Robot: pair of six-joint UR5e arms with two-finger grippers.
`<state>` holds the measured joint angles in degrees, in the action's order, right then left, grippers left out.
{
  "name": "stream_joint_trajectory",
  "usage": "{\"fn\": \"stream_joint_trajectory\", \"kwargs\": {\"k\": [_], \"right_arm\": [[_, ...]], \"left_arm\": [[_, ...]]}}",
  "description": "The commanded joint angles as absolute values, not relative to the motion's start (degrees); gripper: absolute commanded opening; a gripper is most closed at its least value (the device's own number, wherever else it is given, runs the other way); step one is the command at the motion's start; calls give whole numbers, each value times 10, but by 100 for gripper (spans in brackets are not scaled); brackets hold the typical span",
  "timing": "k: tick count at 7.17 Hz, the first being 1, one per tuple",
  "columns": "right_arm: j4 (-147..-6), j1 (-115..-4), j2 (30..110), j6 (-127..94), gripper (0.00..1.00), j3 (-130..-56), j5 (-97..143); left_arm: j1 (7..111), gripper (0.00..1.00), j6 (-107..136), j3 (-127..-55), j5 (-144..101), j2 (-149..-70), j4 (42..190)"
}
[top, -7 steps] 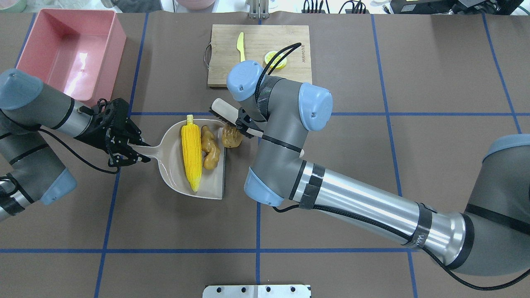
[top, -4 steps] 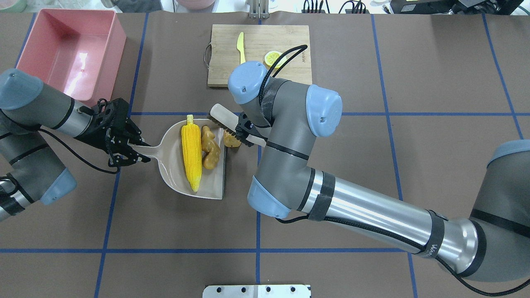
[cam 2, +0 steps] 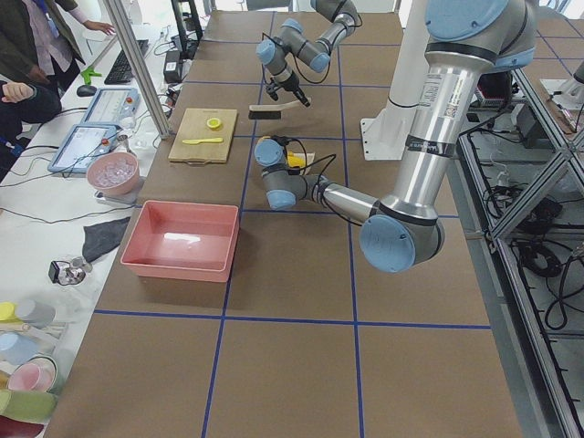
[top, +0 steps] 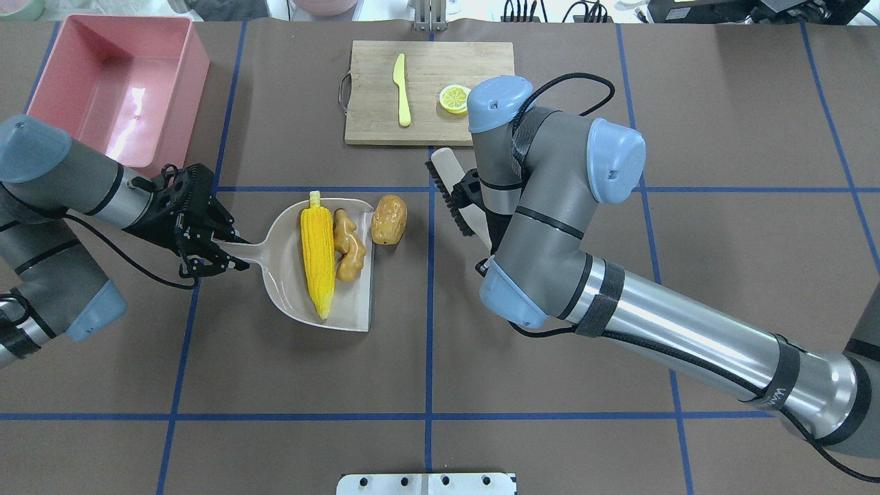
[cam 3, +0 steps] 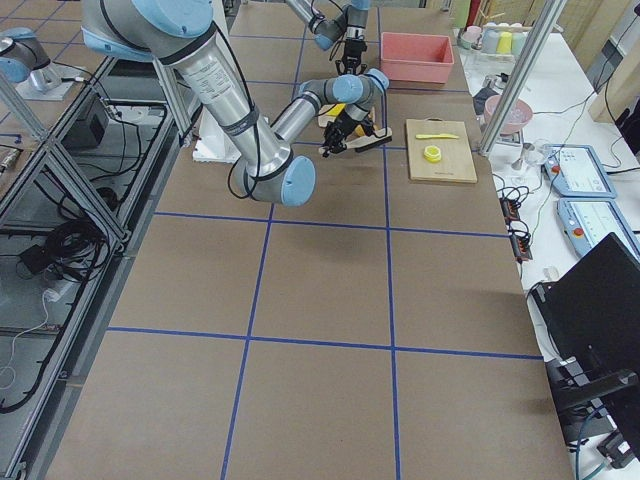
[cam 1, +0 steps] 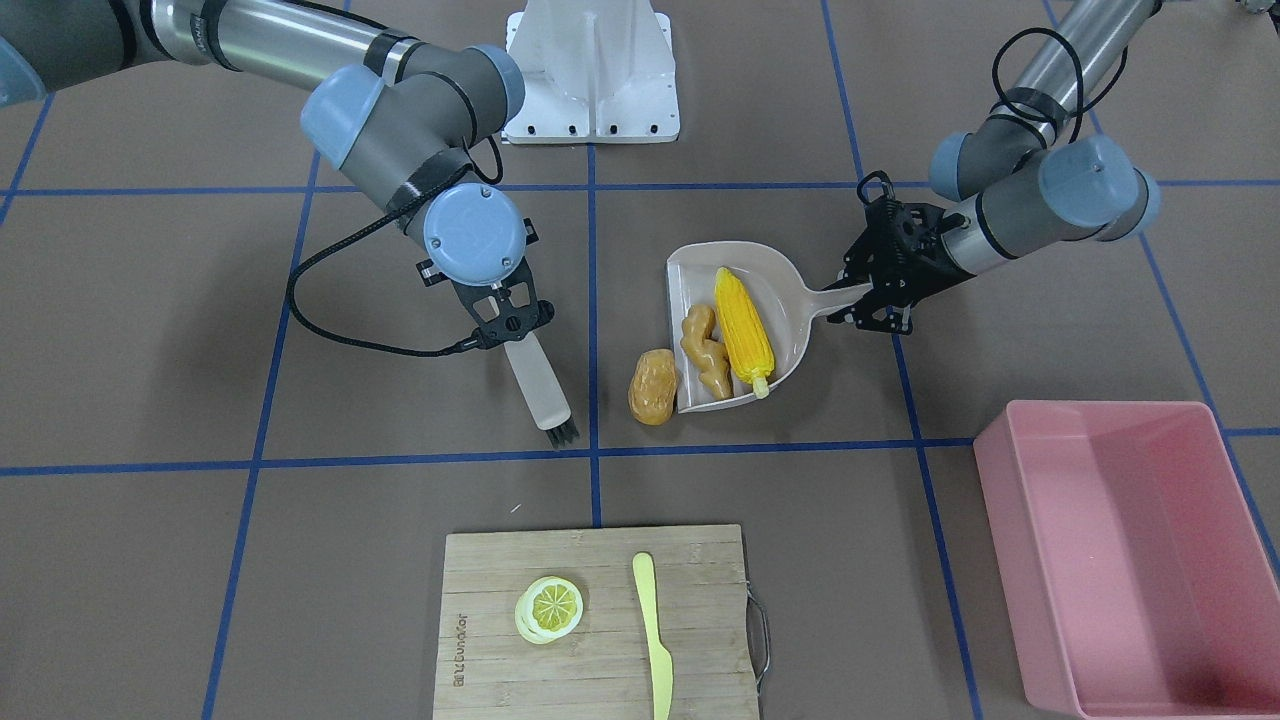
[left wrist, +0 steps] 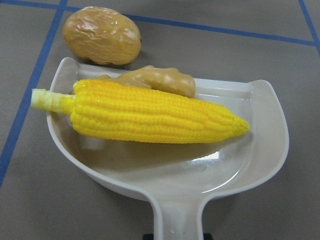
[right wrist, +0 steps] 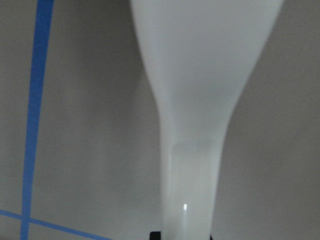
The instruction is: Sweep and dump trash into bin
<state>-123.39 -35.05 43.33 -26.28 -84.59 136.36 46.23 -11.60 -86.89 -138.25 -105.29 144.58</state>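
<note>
Overhead exterior view: the left jaws are clamped on the handle of the beige dustpan [top: 285,278], which rests on the brown table [top: 550,447]. The corn cob [top: 317,254] and the ginger root [top: 348,251] lie side by side inside the pan. The potato [top: 389,220] sits on the table just outside the pan's open lip, near the ginger. The right jaws grip the handle of a brush [top: 450,172], whose dark bristles face the potato from across a blue tape line [top: 430,289], apart from it. The pink bin [top: 117,96] stands at the table's far left corner, apart from the pan. A wooden cutting board [top: 481,75] at the far edge carries a pale knife [top: 401,89] and a lemon slice [top: 454,98]. In the exterior left view a person [cam 2: 26,36] stands past the table's edge.
</note>
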Motion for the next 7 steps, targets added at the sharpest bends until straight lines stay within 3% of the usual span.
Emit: {"fn": "stream_joint_trajectory", "kwargs": {"k": [1,5,7], "right_arm": [[-1234,-323,417,-363,0,-813,1413],[-1166,-291,377,-443,0,-763,1440],[-1157,-280,319,-464,0,-707,1441]], "left_arm": [[462,0,-116,-868,-1383,-1054,1445],[462,0,-116,-868,-1383,-1055,1446],[462,0,-116,-869,-1383,-1054,1446]]}}
